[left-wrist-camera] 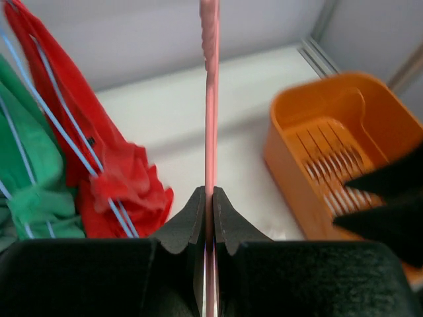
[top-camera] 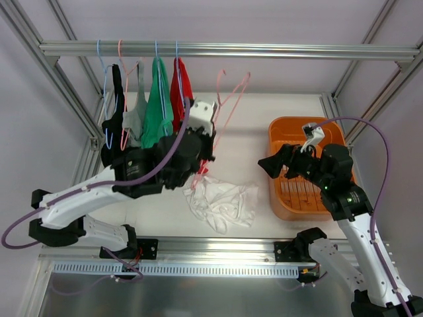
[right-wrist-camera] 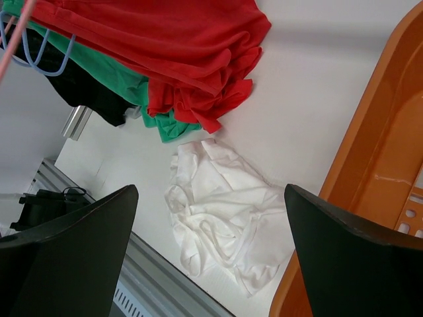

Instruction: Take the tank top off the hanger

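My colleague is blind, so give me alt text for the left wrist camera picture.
The left gripper pinches a thin pink hanger running straight up. A red top and a green top hang at left; an orange basket sits at right.

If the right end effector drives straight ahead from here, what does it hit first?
Most likely the hanging red top: the open right end effector points nearly level and would pass above the white top crumpled on the table. Depth is unclear, but nothing shows in between.
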